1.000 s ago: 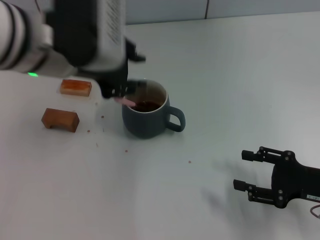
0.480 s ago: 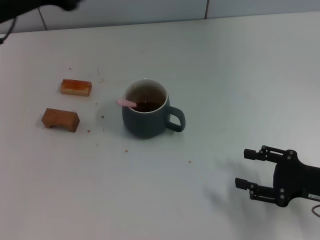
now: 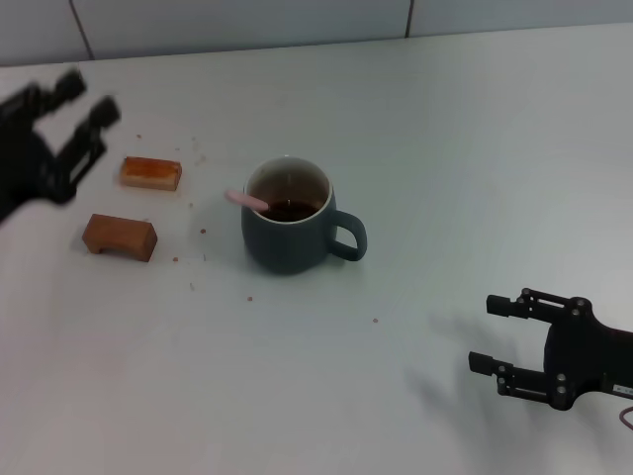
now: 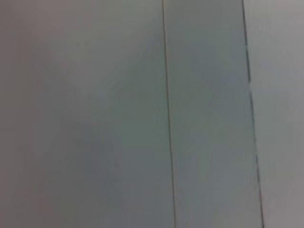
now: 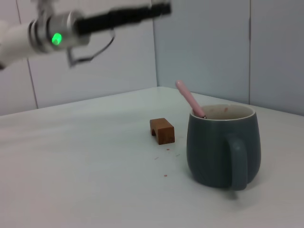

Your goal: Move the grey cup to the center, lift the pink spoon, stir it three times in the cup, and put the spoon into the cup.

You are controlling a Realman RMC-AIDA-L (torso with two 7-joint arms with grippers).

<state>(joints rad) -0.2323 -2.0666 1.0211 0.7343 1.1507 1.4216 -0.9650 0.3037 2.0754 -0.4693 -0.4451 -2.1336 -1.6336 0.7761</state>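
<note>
The grey cup [image 3: 289, 229] stands near the middle of the table, handle toward my right side; it also shows in the right wrist view [image 5: 223, 144]. The pink spoon [image 3: 247, 200] stands in the cup, its handle leaning over the rim on my left; the right wrist view shows the spoon [image 5: 190, 99] too. My left gripper [image 3: 79, 111] is open and empty at the far left, well away from the cup. My right gripper [image 3: 489, 334] is open and empty at the near right of the table.
Two small brown wooden blocks [image 3: 150, 172] [image 3: 119, 236] lie left of the cup, with crumbs scattered around them. One block [image 5: 162, 130] shows in the right wrist view. The left wrist view shows only a tiled wall.
My left arm drew back from the cup to the far left with its gripper open. The spoon stays in the cup. The right gripper barely moved.
</note>
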